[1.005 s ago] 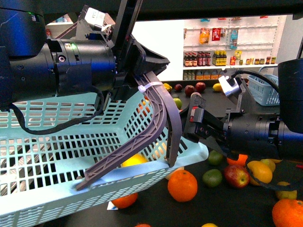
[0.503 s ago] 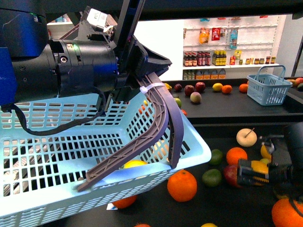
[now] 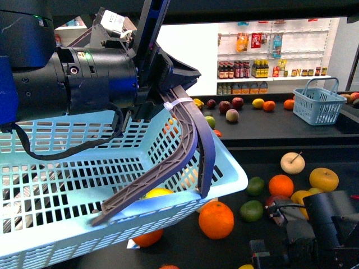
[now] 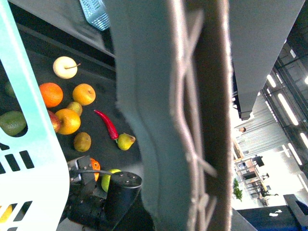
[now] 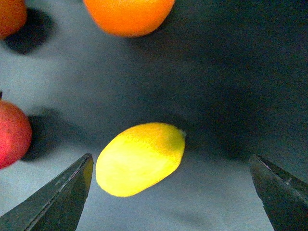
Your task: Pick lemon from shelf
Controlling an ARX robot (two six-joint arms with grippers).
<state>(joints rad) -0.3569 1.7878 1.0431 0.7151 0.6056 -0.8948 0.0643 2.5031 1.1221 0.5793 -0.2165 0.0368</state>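
Matt-black shelf (image 5: 231, 72). Noted lemon (image 5: 139, 159) centre frame, untouched between wide-spread right fingers (image 5: 62, 192). Judged approach step, requiring descent then gentle closing. Left fingers (image 3: 176, 70) clamped on basket handle (image 3: 185, 134).

Grocery shop, far wall racks (image 3: 280, 42) stocked with bottles (image 3: 241, 70) and packets, loose fruit (image 3: 216, 219) on a black display shelf (image 3: 185, 246), pale blue shopping basket (image 3: 67, 185) near left.

White back wall (image 3: 193, 53), stocked shelves of bottles (image 3: 269, 56), bright ceiling strip lights (image 4: 285, 102)
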